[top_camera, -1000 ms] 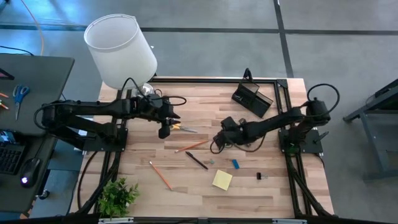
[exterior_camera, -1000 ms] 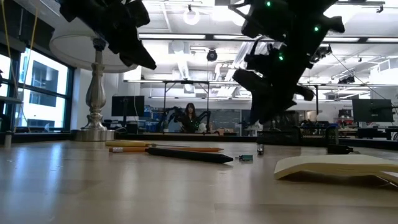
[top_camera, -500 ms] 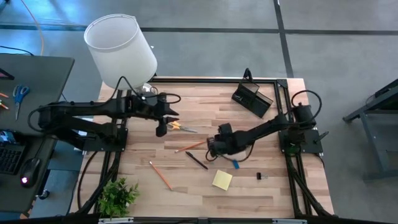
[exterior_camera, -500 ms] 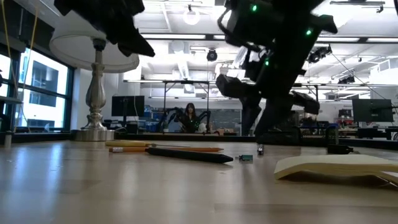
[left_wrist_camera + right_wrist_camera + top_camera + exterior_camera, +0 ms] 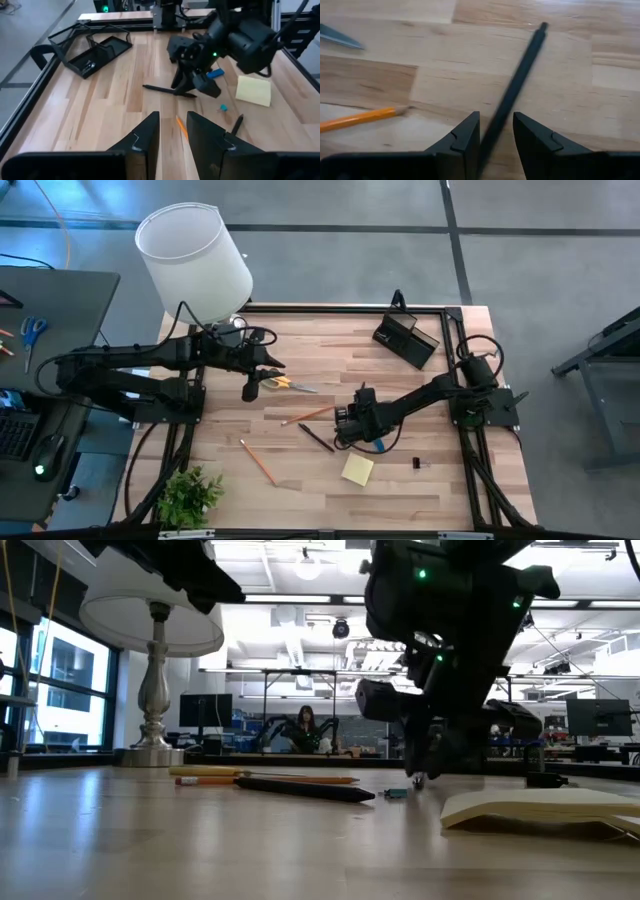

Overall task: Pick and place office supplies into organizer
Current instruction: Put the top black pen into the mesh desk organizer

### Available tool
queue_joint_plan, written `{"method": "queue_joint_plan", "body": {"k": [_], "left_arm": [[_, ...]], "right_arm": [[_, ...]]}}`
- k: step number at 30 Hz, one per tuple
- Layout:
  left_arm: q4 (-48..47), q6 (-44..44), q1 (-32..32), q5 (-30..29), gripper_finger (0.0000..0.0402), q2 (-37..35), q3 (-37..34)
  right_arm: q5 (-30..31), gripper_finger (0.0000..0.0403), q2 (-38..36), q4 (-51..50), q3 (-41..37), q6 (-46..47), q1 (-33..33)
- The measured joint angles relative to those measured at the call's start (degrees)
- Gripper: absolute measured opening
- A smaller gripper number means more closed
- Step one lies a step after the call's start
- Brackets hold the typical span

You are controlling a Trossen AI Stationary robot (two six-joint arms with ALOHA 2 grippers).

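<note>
Lying loose on the wood, the black pen (image 5: 316,437) is the item in hand: the right gripper (image 5: 345,430) is low over one end of it, and the right wrist view shows the pen (image 5: 512,97) running into the gap between the two fingers, which stand slightly apart on either side and do not look pressed onto it. Just beside it lie an orange pencil (image 5: 308,415) and a small blue eraser (image 5: 378,443). Nearer the front edge are the yellow sticky-note pad (image 5: 357,469), a second orange pencil (image 5: 258,461) and a tiny black clip (image 5: 419,464). The yellow-handled scissors (image 5: 288,384) lie toward the left side, next to the left gripper (image 5: 251,387), which hangs above the table with its fingers a little apart and nothing between them. The black organizer (image 5: 405,338) sits at the far right corner, well apart from everything, and a small metal item can be seen in it. By this look the job has hardly begun: only one small item is stowed, and each other item remains to be lifted and carried across
</note>
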Motion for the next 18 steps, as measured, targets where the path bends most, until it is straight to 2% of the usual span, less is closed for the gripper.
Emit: {"method": "queue_joint_plan", "body": {"k": [18], "left_arm": [[-4.89, -1.53, 0.00, 0.00, 0.0088, -0.61, 0.00]], "right_arm": [[0.69, 0.0112, 0.36, -6.86, -0.07, -1.30, -0.13]]}}
